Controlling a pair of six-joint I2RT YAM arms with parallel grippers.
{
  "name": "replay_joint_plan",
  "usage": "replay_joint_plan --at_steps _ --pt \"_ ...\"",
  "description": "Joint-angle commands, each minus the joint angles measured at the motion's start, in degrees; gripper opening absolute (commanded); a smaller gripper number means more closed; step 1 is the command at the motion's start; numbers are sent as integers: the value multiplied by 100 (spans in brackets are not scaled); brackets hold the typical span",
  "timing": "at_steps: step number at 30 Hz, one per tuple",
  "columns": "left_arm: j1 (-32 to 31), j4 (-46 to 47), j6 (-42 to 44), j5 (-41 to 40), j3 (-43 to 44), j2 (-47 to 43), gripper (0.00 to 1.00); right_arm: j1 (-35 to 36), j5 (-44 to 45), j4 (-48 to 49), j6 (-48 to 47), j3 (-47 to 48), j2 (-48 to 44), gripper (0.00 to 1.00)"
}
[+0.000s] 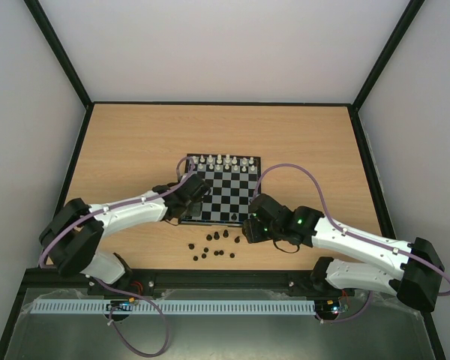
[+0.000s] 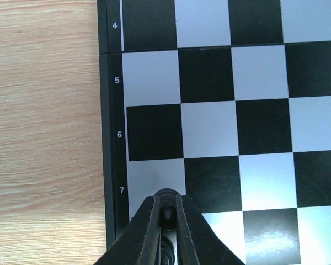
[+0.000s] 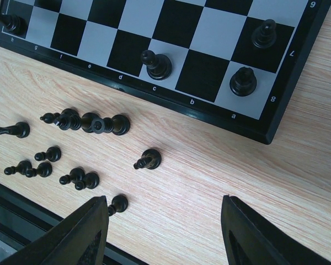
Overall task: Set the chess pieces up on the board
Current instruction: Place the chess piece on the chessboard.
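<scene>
The board (image 1: pixel 225 196) lies mid-table, and my left gripper (image 1: pixel 193 196) hovers over its near left corner. In the left wrist view that gripper (image 2: pixel 166 207) is shut on a small black chess piece (image 2: pixel 166 214), above the row marked 7 by the board's (image 2: pixel 209 127) edge. My right gripper (image 1: pixel 249 226) hangs off the near right corner; its jaws (image 3: pixel 165 221) stand open over bare wood. Several black chess pieces (image 3: pixel 91 122) stand upright on the table, one (image 3: pixel 149 160) closest to the open jaws. Black pieces (image 3: pixel 157 65) stand on the board's (image 3: pixel 204 33) near rows.
White pieces (image 1: pixel 225 161) fill the board's far rows. The loose black pieces (image 1: pixel 210 247) are strewn between the board and the table's near edge rail (image 1: pixel 225 277). Purple cables (image 1: pixel 285 169) arc over both arms.
</scene>
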Motion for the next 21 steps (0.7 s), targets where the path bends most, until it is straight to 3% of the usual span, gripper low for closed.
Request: replay_joint_plan --at_steps 1,15,21 --pt "77 153 74 34 -157 111 10 40 -31 -81 -59 -91 -44 57" --pt "95 340 75 34 -279 255 16 55 -31 -73 -56 -98 -40 57" --pt "101 332 78 -60 -250 163 26 65 -21 -82 -59 -92 -35 57"
